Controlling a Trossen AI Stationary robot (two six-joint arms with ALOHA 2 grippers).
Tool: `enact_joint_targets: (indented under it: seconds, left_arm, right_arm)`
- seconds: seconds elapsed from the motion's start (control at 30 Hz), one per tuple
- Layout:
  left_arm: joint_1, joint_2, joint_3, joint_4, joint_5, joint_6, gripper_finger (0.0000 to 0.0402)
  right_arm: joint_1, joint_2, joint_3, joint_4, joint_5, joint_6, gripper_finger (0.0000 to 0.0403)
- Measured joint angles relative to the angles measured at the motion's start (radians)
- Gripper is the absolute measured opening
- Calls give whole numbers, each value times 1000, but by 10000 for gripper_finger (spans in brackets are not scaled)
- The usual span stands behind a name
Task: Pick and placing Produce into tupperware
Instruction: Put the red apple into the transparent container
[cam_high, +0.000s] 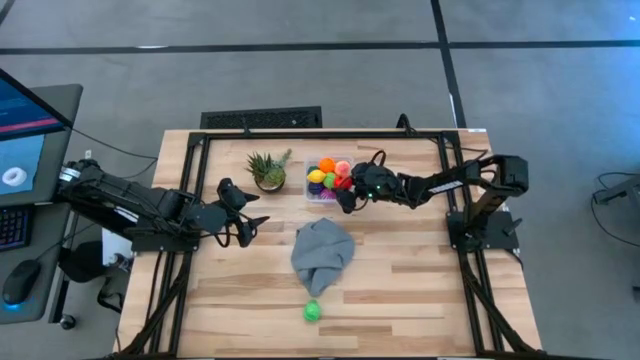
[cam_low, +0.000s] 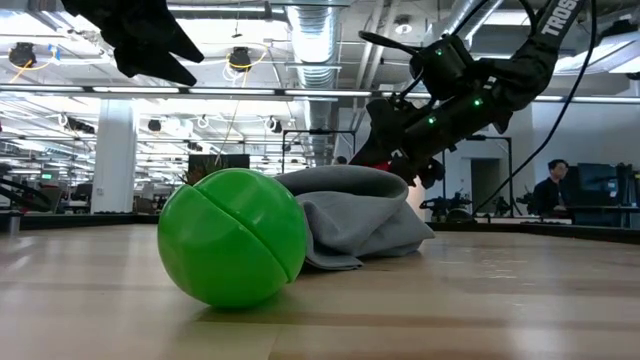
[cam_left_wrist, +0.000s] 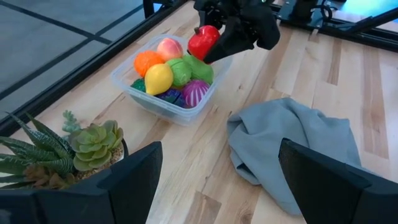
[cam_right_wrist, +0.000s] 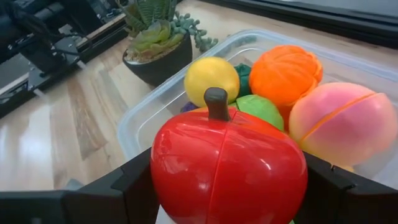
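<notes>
The right gripper grips a red apple over the heaped tupperware; released, it could roll off toward 6 o'clock. The left gripper waits wide open.

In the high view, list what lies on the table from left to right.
left gripper → potted plant → grey cloth (green ball just below it) → tupperware of produce → right gripper holding a red apple
</notes>
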Motion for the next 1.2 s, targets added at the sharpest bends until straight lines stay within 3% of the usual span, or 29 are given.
enact_joint_targets:
  seconds: [1.2]
  left_arm:
    - [0,0,0,0,-1,7,311]
  right_arm:
    - [4,-1,0,-23,-22,-6,309]
